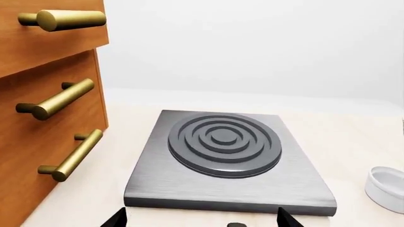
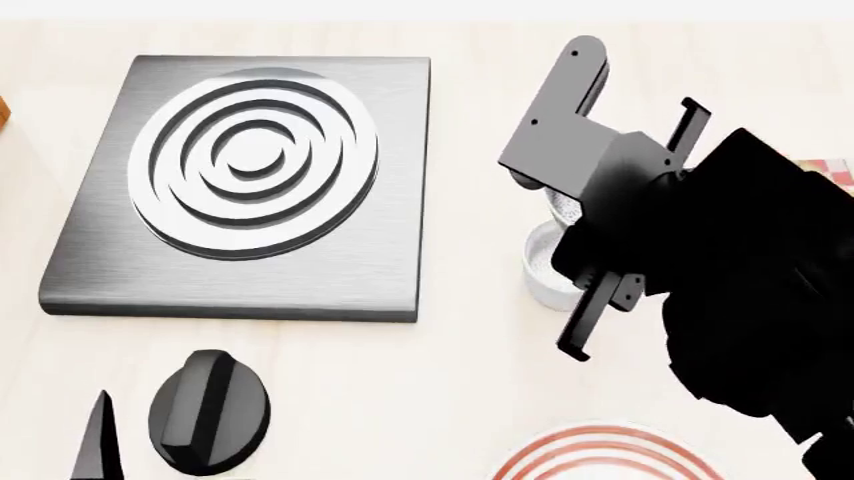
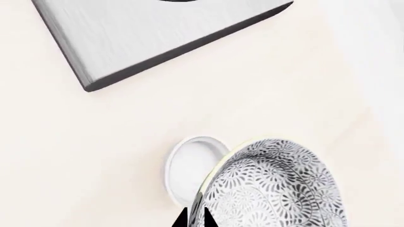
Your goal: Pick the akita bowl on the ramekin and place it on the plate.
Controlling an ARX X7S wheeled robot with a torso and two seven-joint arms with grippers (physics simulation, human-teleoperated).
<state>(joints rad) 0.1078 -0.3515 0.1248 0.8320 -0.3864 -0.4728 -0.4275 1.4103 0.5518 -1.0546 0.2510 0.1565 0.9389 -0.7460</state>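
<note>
While the right claw [image 3: 194,218] pinches the near rim of the akita bowl [image 3: 277,187], one fingertip on each side of the wall, the bowl hangs tilted and shifted off the ramekin [image 3: 192,168], whose white mouth shows beside it. The plate [image 2: 603,452], with its red rings, lies near the robot at the bottom edge of the head view, apart from the ramekin.

Such a thin grip on one edge looks risky: the bowl could pivot between the tips or slip free during the carry, and a low swing might clip the ramekin and knock it over.

Of the left claw [image 1: 198,221] only two dark tips show, set wide apart with nothing between them.

Everything sits on a pale cream surface. A brushed grey hob plate [image 2: 247,180] with concentric rings lies to the left, a black knob [image 2: 210,410] nearer the robot, wooden drawers [image 1: 38,118] with brass handles beyond, and a plain white wall behind.
</note>
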